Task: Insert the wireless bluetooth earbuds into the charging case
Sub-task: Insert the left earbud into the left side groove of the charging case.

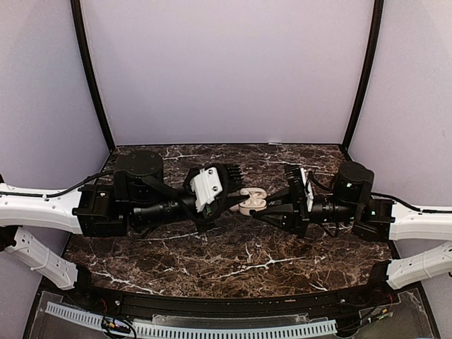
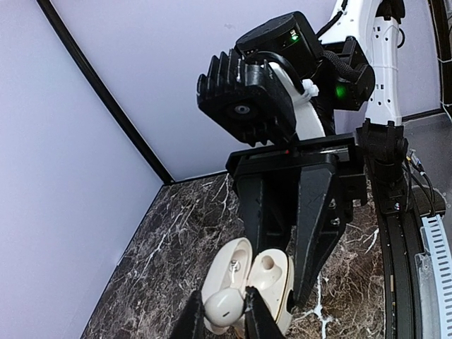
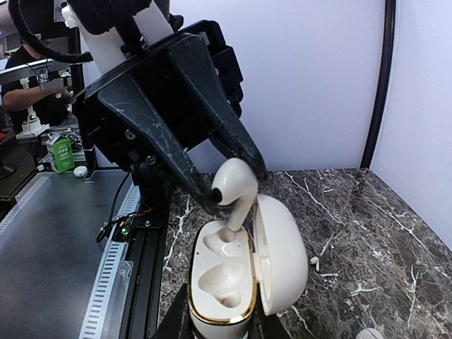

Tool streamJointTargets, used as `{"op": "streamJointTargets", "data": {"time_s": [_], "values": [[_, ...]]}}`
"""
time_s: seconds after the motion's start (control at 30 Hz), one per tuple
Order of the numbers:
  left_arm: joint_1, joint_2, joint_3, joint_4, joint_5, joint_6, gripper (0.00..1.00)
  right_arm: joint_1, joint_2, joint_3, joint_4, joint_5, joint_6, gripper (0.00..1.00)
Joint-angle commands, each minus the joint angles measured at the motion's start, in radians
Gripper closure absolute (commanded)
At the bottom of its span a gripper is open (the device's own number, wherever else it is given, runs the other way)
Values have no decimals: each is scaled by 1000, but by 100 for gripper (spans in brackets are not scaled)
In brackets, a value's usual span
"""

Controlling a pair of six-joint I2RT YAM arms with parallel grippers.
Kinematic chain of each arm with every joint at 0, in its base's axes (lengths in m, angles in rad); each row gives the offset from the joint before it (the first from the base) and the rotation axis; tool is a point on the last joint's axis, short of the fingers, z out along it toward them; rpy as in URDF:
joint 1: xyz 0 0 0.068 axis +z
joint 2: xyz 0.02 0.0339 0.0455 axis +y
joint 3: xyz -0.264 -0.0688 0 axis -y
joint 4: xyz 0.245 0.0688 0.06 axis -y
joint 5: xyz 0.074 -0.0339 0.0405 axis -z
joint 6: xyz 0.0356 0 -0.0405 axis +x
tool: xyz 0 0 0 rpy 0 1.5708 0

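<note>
While right jaws clamp the open charging case [image 3: 240,272] over mid-tabletop [image 1: 233,261], left jaws pinch an earbud [image 3: 236,185]. Its stem tip sits just inside.

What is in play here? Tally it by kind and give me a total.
Grippers: 2, the left gripper and the right gripper.
Cases: 1, the charging case, open, held by the right gripper.
Earbuds: 2, one pinched by the left gripper and one lying on the table.
Unclear: 1, a white bit at the right wrist view's bottom edge, too cropped to name.
Total: 6.
</note>
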Motion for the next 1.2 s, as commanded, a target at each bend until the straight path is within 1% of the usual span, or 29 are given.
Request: {"op": "streamJointTargets", "data": {"time_s": [0.0, 0.33, 0.87, 0.93, 1.03, 1.17], "values": [[-6, -18, -12, 0, -1, -4, 90, -12, -6, 28, 55, -22, 29, 100], [-7, -4, -5, -4, 6, -10, 90, -20, -5, 26, 64, -36, 31, 100], [-8, 26, 15, -22, -40, -11, 90, -22, -19, 18, 76, -34, 33, 100], [-8, 24, 15, -23, -39, -14, 87, -24, -26, 16, 78, -30, 36, 100], [-8, 16, 13, -23, -30, -20, 79, -30, -31, 10, 84, -26, 40, 100], [-8, 2, 11, -23, -23, -20, 78, -37, -38, 4, 96, -27, 41, 100]]}}
